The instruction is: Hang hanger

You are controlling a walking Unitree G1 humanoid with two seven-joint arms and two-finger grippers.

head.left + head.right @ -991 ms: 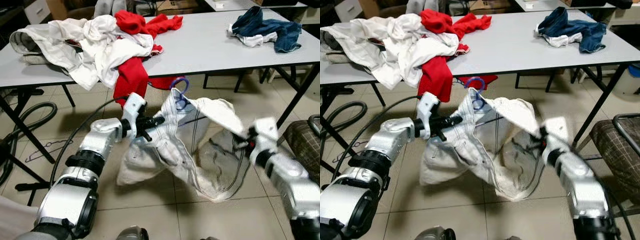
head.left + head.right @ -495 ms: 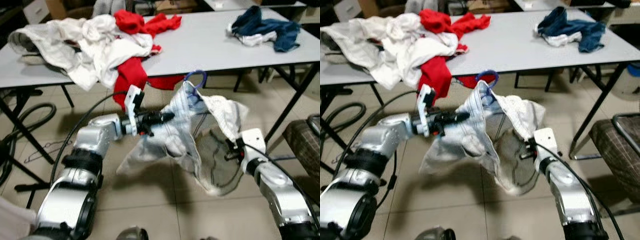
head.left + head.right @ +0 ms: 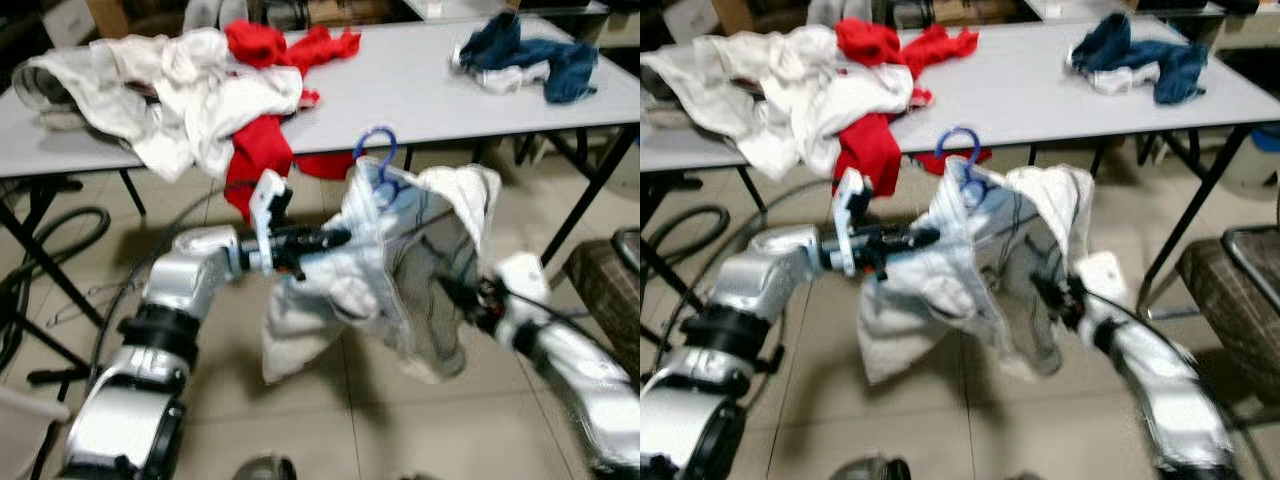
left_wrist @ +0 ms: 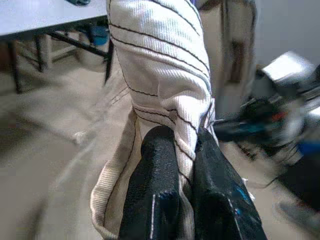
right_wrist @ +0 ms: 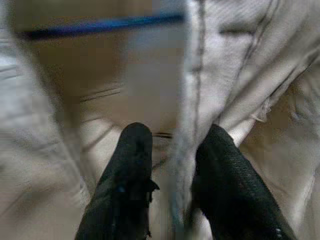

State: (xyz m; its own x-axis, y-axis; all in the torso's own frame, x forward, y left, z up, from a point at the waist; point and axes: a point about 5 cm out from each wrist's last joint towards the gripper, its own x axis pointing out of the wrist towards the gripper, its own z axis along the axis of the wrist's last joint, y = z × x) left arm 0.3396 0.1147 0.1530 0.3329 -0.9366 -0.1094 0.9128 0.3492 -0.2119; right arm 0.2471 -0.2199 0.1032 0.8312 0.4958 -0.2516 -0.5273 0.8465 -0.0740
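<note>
Hanger: blue hook point(image 3: 378, 146) pokes up out of a white garment, in the air in front of the table edge, between the two arms.
Garment: white striped cloth point(image 3: 372, 268) draped over the hanger, its lower part hanging free above the tiled floor point(image 3: 210, 400).
Left gripper: point(image 4: 184, 150) fingers point(image 4: 155, 190) nearly closed, pinching a ribbed fold of the garment between them; it holds the cloth's left side just below the hook.
Right gripper: point(image 5: 172, 150) fingers point(image 5: 125, 180) a little apart, a seam of the cloth running between them; grip cannot be told for sure in the blur.
Table: grey top point(image 3: 420, 90) behind, with a white and red clothes pile point(image 3: 190, 80) on the left and blue jeans point(image 3: 530, 60) on the right.
</note>
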